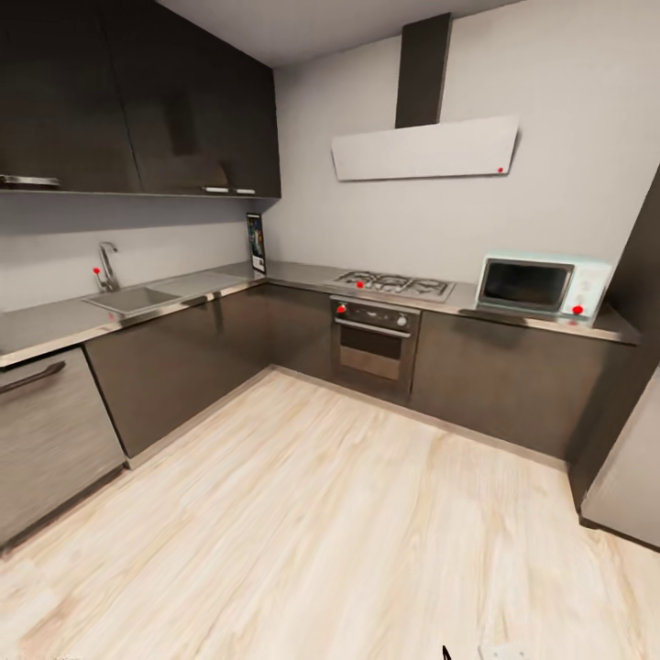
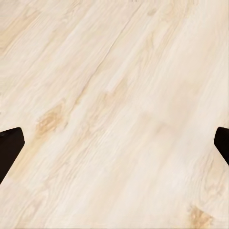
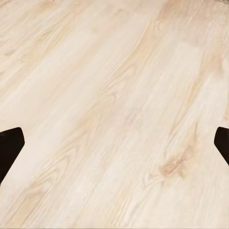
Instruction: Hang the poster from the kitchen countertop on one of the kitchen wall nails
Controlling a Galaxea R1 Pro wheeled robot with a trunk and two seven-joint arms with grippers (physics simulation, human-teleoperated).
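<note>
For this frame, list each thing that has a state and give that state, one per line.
poster: upright on the countertop, in the corner against the wall, not yet picked up
oven: door shut
microwave: door shut
wall cabinets: doors shut
left gripper: open, empty, over the floor
right gripper: open, empty, over the floor

One poster (image 1: 256, 243), one sink (image 1: 133, 300), one tap (image 1: 107, 266), one hob (image 1: 394, 285), one oven (image 1: 374, 346), one microwave (image 1: 543, 286), one hood (image 1: 424, 148).
</note>
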